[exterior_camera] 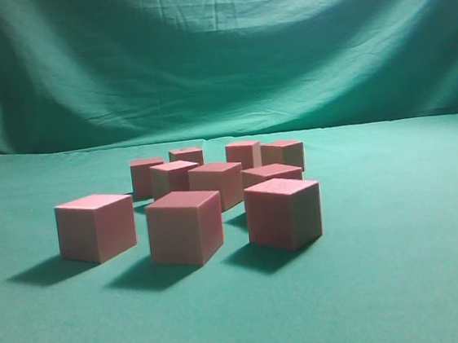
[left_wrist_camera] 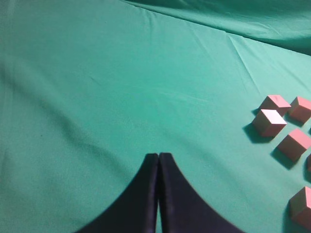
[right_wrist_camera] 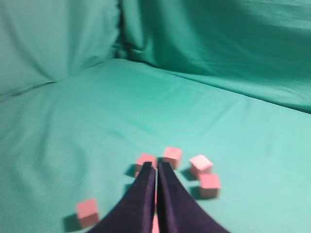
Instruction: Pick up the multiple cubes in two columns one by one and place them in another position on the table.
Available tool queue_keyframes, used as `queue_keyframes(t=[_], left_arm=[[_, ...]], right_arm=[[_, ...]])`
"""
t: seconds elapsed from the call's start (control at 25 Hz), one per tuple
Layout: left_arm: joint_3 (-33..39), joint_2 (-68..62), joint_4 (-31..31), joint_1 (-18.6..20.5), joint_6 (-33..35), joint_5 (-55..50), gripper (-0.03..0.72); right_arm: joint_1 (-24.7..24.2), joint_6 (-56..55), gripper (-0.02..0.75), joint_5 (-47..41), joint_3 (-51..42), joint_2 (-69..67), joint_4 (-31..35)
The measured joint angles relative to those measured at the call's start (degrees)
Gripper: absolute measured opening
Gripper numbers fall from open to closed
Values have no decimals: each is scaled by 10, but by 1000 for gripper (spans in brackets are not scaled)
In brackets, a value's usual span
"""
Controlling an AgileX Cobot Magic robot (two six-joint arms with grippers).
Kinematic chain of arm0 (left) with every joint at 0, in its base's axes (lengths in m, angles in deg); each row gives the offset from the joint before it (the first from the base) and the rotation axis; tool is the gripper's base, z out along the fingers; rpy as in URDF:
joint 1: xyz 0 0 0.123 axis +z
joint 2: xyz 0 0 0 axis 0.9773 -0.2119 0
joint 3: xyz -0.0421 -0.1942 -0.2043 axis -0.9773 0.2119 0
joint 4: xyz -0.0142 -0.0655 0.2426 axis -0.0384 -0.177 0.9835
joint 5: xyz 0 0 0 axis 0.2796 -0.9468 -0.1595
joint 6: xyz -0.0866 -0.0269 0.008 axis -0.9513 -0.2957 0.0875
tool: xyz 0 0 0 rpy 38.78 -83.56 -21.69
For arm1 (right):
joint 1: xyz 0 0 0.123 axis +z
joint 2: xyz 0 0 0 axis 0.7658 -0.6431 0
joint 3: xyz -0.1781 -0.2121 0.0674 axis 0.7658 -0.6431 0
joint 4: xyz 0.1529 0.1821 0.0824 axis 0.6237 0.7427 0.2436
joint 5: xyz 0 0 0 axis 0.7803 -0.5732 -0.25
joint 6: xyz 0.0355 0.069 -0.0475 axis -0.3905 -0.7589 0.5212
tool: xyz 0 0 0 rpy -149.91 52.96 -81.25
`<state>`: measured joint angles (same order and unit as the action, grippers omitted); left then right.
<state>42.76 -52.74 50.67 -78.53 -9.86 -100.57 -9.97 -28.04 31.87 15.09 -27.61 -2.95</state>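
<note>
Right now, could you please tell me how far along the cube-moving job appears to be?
It is hard to tell if any move is done: ten cubes show in a loose cluster on the table, one slightly off to the left. Nothing is in hand: the left pincer and the right pincer are both shut and empty, above the cloth. Picking and placing cubes apparently remains.

Left pincer and right pincer each hover above the surface, dark fingers pressed together, gripping nothing.
</note>
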Motion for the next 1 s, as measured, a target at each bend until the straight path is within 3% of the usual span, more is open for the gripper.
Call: queue_keyframes(t=[0.52, 0.76, 1.0], left_arm=[[0, 0, 0, 0, 0, 0, 0], [0, 0, 0, 0, 0, 0, 0], [0, 0, 0, 0, 0, 0, 0]], right_arm=[[-277, 0, 0, 3, -219, 244, 0], [-338, 0, 0, 0, -309, 333, 0], [-347, 0, 0, -42, -316, 342, 1]])
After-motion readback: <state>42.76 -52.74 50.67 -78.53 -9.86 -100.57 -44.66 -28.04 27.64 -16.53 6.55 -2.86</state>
